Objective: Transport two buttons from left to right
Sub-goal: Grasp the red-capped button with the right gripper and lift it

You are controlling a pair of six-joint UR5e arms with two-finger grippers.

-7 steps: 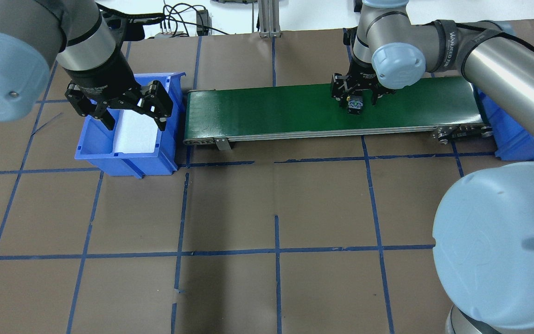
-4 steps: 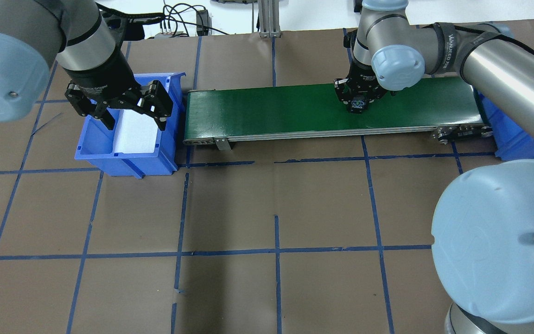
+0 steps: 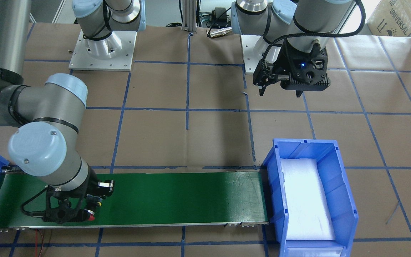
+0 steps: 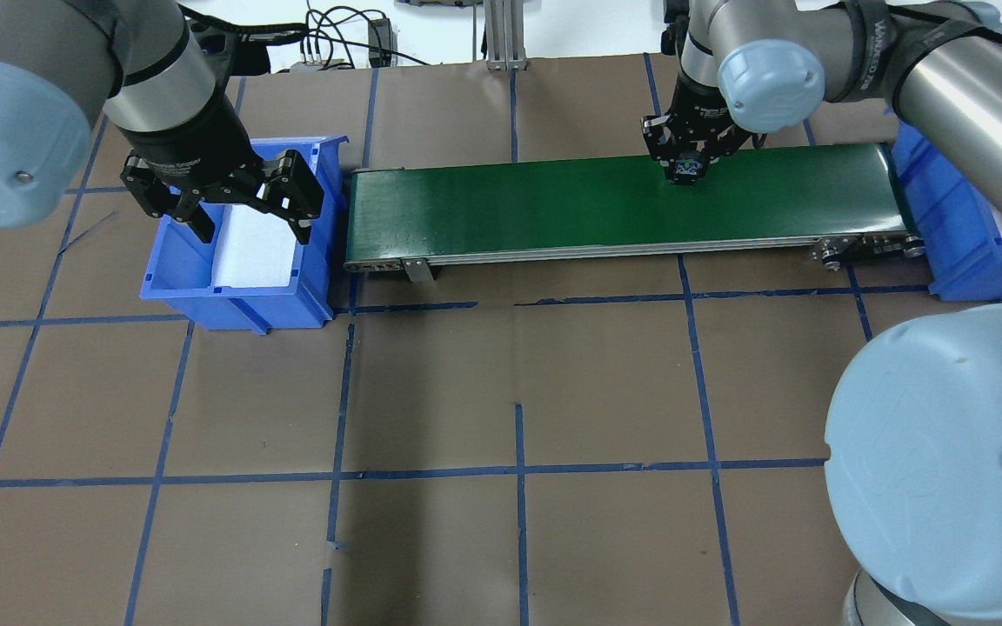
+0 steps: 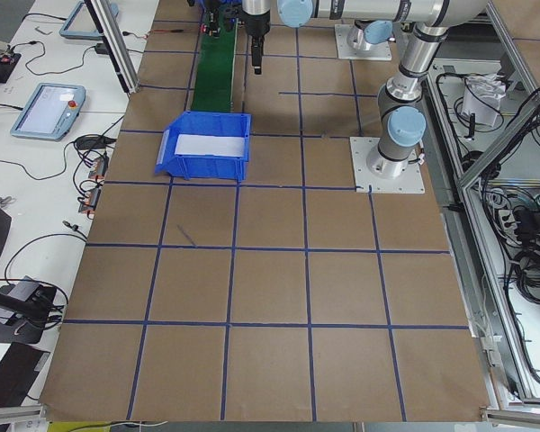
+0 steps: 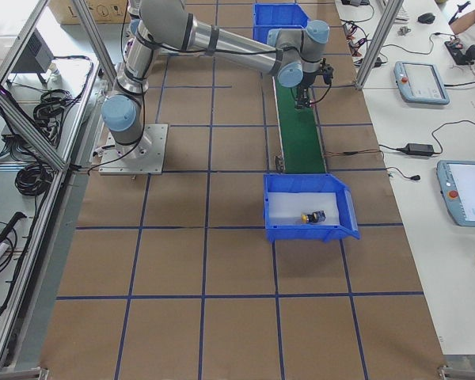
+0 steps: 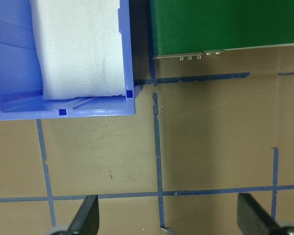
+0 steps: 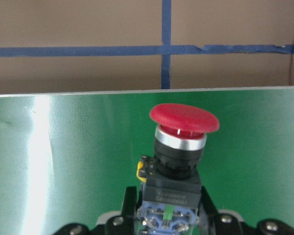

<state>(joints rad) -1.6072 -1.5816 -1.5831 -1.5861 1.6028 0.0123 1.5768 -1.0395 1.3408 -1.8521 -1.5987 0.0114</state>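
The brown paper-covered table carries a long green conveyor belt. In the overhead view the belt runs from 9 to 3 o'clock, so it bridges the reach of the two arms. At its 9 o'clock end stands a blue plastic bin, where only white foam is visible inside. The left end effector hangs over the bare table beside it with fingers wide apart, probably because its feeding work is done. The second blue plastic bin, at 3 o'clock, already holds the yellow-capped push button. The right end effector is clamped on the contact block of the red mushroom-capped push button, over the belt. In the right wrist view the long axis of this button runs from 6 to 12 o'clock. Its cap points to 12, away from the fingers, so the cap is free.
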